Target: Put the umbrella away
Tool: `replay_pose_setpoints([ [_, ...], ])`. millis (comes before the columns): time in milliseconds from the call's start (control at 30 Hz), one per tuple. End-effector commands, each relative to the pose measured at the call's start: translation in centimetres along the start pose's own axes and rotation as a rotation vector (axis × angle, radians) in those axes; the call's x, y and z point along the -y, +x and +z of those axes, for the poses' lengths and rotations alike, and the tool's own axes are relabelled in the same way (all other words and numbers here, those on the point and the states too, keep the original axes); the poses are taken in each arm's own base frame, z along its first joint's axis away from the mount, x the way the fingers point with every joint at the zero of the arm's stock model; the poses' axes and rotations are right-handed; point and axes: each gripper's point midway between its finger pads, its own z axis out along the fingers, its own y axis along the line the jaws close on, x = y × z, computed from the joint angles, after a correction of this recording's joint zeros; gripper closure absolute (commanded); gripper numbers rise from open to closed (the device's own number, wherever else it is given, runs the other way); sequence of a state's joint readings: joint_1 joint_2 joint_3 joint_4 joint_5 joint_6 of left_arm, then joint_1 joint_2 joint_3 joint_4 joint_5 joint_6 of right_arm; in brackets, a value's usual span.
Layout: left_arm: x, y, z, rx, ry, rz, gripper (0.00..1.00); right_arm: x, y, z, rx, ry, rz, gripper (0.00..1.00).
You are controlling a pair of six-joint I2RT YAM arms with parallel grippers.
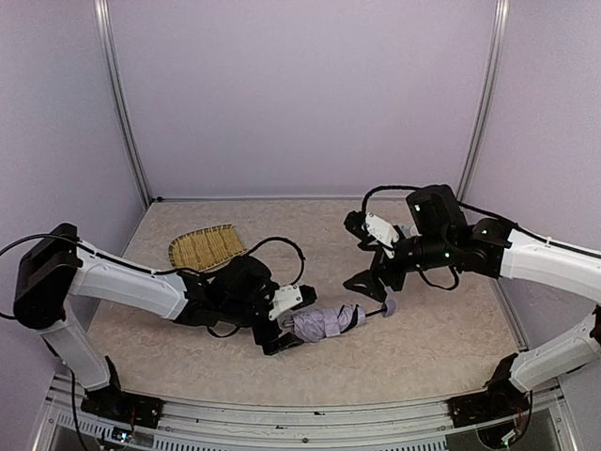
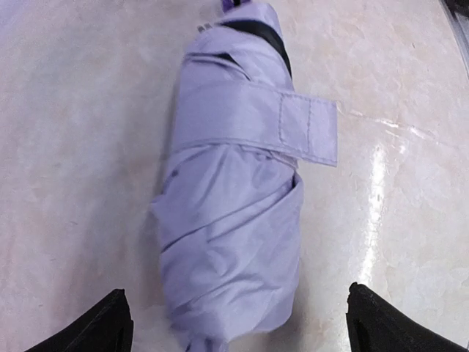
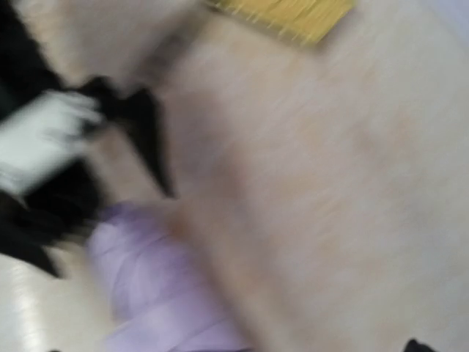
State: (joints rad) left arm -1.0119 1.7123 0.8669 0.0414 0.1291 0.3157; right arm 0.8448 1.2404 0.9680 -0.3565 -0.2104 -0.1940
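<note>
Umbrella (image 1: pixel 327 322) fabric is seen folded and wrapped into a short lavender bundle, laid flat on the surface (image 1: pixel 423 348) between the two arms. Its long axis runs roughly left to right in the top view. The closed fabric end is turned toward the left arm, and the thin shaft and knob are turned toward the right arm.

A woven bamboo tray (image 1: pixel 205 247) is seen well apart, at the rear left.

The left gripper (image 1: pixel 282 331) is set at the fabric end, in line with that axis. Its fingers (image 2: pixel 102 326) are spread wide with nothing held, and the bundle's end lies between the tips, running straight away from them. This arm is judged the nearer, so any closing would be made across the bundle's short width.

The right gripper (image 1: pixel 368 285) hangs high above the table, clear of the knob (image 1: pixel 390 306). Its fingers are spread, though its wrist view is blurred.

A strap tab (image 2: pixel 308 128) is seen wrapped around the bundle's far half, with its end sticking out to one side.
</note>
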Motion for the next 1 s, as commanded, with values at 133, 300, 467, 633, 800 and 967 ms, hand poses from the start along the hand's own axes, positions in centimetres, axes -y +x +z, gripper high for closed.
replay_pose_setpoints([
  [133,-3.3,-4.4,-8.4,0.32,-0.259,-0.017,0.01,-0.5,0.9,5.1,-0.144,-0.217,-0.428,0.0],
  [300,-4.0,-3.2,-11.2,0.38,-0.319,-0.086,0.01,-2.3,4.2,8.6,-0.329,-0.314,-0.511,0.01],
  [467,-3.8,-2.0,-11.6,0.377,-0.309,-0.096,0.04,-3.8,8.0,10.8,-0.468,-0.393,-0.511,0.04],
  [633,-3.6,-1.5,-11.0,0.358,-0.289,-0.095,0.09,-3.3,10.6,13.5,-0.595,-0.354,-0.511,0.19],
  [800,-3.4,-1.2,-10.9,0.351,-0.28,-0.091,0.11,-2.6,12.9,14.3,-0.714,-0.316,-0.533,0.32],
  [967,-3.4,-1.1,-11.1,0.353,-0.289,-0.083,0.12,-2.7,13.7,14.7,-0.748,-0.305,-0.548,0.52],
])
